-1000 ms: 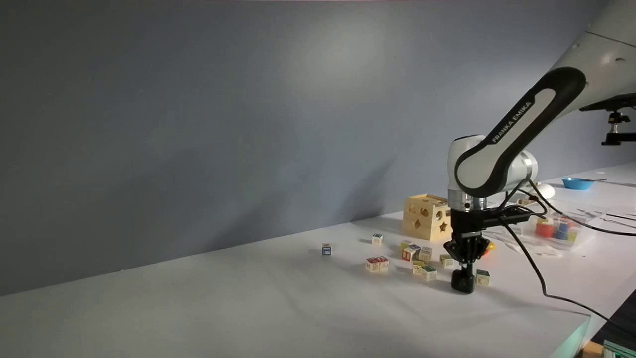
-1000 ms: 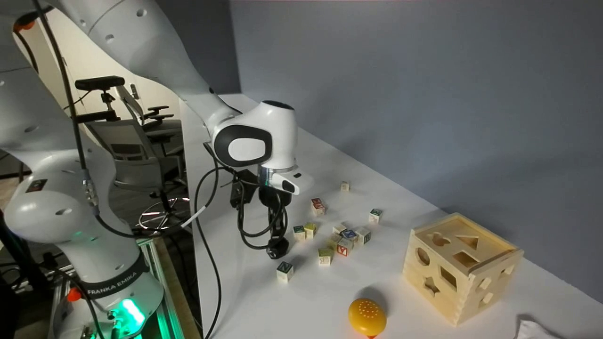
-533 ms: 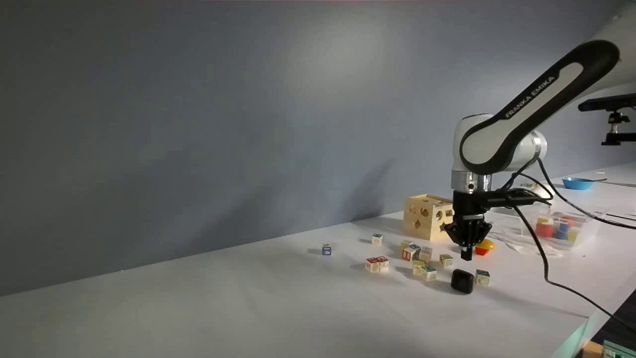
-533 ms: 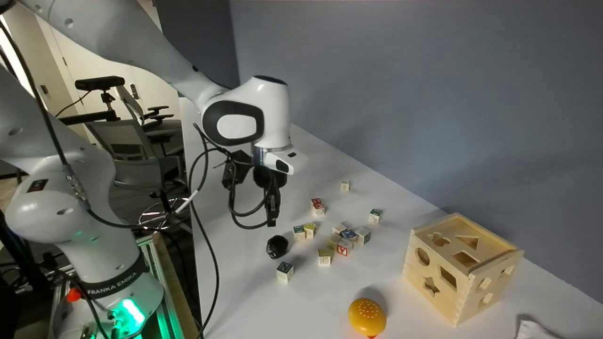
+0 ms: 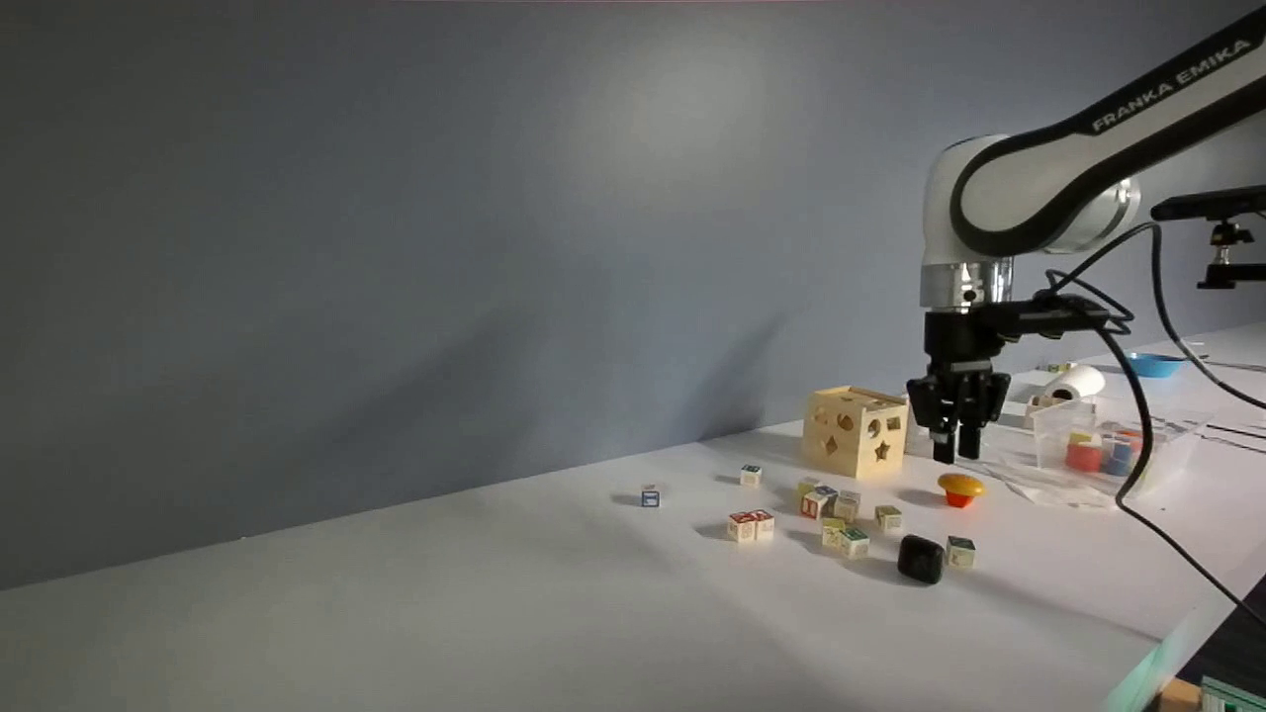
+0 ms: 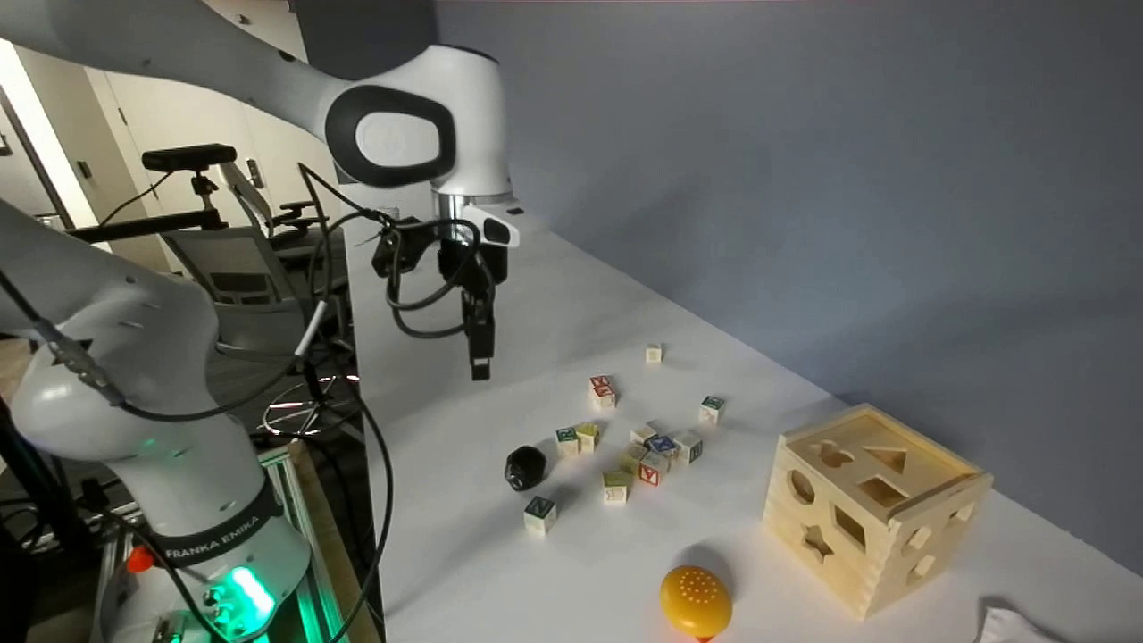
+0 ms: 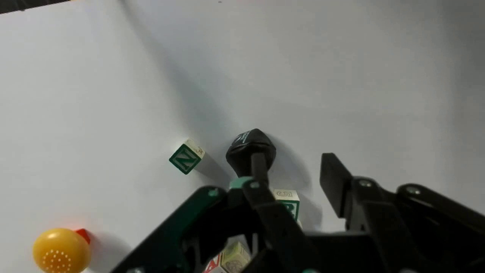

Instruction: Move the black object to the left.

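The black object [image 6: 525,469] rests on the worktop [image 6: 571,589], on the same spot in all 3 moments shown; what has changed is the hand [image 7: 294,157]. 1 second ago it was down at the object, 0.5 seconds ago above it; now it hangs higher, partly open, with nothing in its grip. The wrist view has it overlapping the object, but both exterior views show them well apart. That looks like a release and retreat: the carrying is probably over, with only clearing away left. Whether this spot counts as left, I cannot tell. Just beside the object, with a gap, stands the N block [image 7: 185,157]; near it too are 2 blocks [image 6: 579,439] close together. Well apart lie the yellow piece [image 6: 696,600] and the wooden box [image 6: 880,545].
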{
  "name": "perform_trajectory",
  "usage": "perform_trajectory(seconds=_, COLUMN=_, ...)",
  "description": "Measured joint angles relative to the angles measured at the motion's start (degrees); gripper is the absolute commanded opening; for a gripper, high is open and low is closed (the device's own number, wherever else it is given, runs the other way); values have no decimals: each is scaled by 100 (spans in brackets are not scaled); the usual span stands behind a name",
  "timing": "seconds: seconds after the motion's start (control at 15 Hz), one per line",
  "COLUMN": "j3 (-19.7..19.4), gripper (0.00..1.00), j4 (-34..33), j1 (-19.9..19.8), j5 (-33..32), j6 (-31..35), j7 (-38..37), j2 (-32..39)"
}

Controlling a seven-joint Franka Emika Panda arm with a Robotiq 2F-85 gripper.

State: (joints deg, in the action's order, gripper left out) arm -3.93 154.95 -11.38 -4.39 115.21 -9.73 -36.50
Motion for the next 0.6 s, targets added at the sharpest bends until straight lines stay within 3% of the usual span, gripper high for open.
perform_trajectory(seconds=0.27, j3=46, gripper=99, j4=-375, j1=144, j5=-83, j6=-564, j7=503, j2=-366)
perform_trajectory(seconds=0.33, j3=46, gripper=82, j4=-469, j1=193, j5=-142, j6=-661, j7=684, j2=-403)
perform_trajectory(seconds=0.47, j3=35, gripper=97, j4=-516, j1=213, j5=-149, j6=-689, j7=707, j2=-408)
perform_trajectory(seconds=0.6, j3=18, gripper=99, j4=-506, j1=213, j5=-149, j6=-689, j7=707, j2=-377)
